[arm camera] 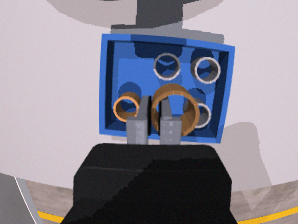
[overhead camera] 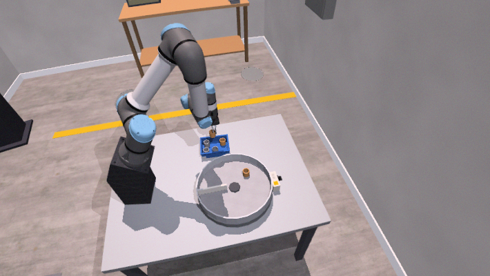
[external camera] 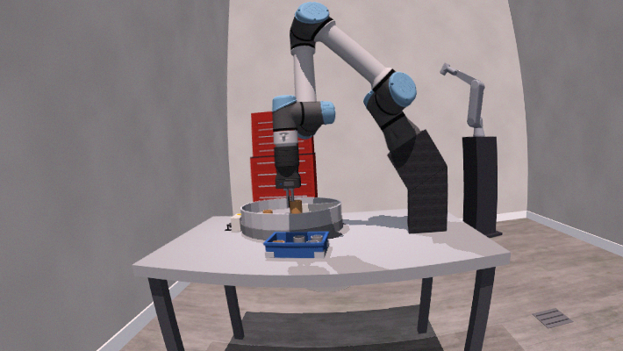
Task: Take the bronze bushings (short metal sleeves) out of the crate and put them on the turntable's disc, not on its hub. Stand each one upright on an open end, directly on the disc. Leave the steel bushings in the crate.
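My gripper (overhead camera: 212,131) is shut on the wall of a bronze bushing (overhead camera: 212,134) and holds it upright a little above the blue crate (overhead camera: 214,145). The wrist view shows the fingers pinching the rim of this bushing (arm camera: 177,111) over the crate (arm camera: 166,82). One more bronze bushing (overhead camera: 222,141) stands in the crate, also in the wrist view (arm camera: 125,108), together with three steel bushings (overhead camera: 206,149). Another bronze bushing (overhead camera: 246,171) stands upright on the turntable's disc (overhead camera: 241,196), to the right of the dark hub (overhead camera: 234,186).
The turntable has a raised grey rim (overhead camera: 266,207) and a pale bar (overhead camera: 212,190) reaching from the left rim toward the hub. A small white control box (overhead camera: 275,179) sits at its right edge. The arm's black base (overhead camera: 132,176) stands at the table's left.
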